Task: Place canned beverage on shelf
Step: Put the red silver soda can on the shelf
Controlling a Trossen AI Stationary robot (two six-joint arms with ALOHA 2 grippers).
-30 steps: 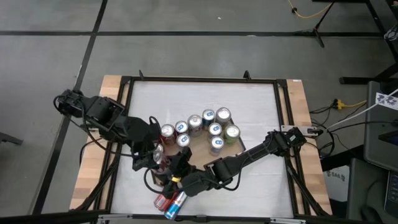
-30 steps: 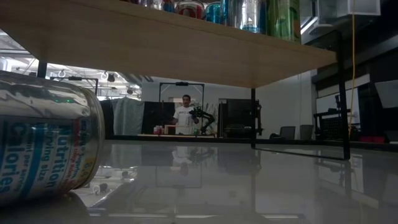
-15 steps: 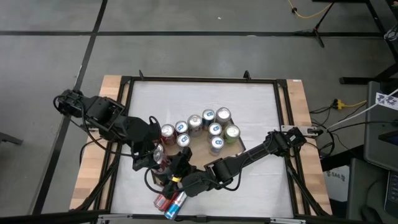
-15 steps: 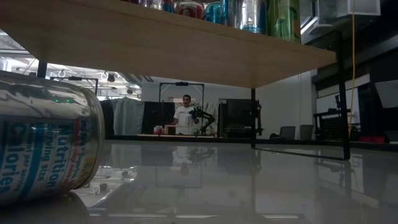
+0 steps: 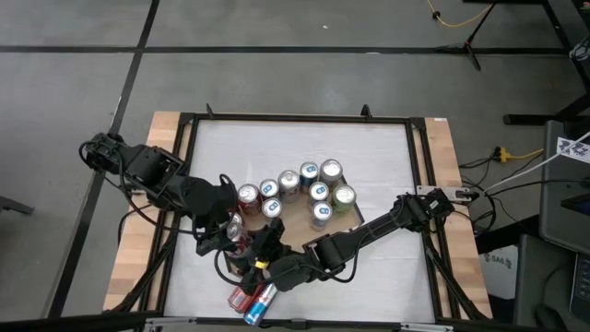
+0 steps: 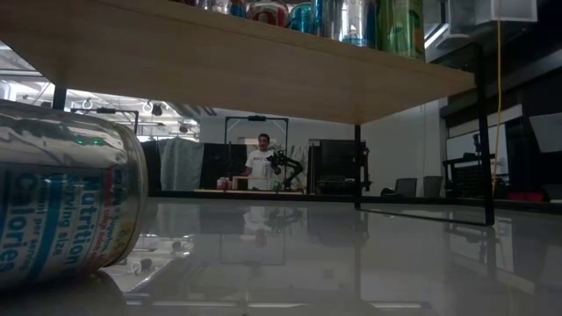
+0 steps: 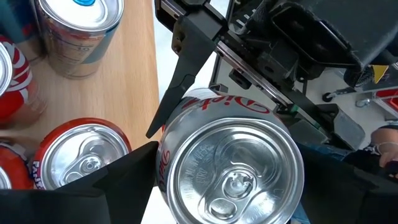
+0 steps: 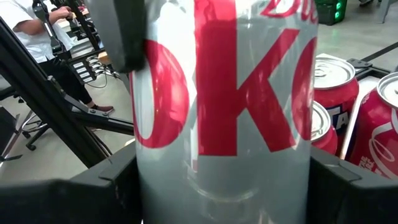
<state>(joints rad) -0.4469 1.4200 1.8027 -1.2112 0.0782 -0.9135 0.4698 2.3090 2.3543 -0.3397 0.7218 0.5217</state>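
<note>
Worktop [image 5: 387,157] carries the wooden shelf [image 5: 297,219], set toward the near edge. Left arm reaches in from the left edge, elbow bent; right arm stretches low from the right edge toward the near-left. Both meet at the shelf's near-left corner. Left claw [image 5: 224,236] and right claw [image 5: 262,245] both pinch one silver Diet Coke can [image 7: 231,165] (upright, top facing the left wrist camera). Other cans [image 5: 310,189] stand across the shelf; two cans [image 5: 253,297] lie on the worktop at the near edge.

silver can [image 8: 224,93] with red lettering; red cans [image 8: 382,124]; light-brown wooden shelf [image 7: 134,74].
</note>
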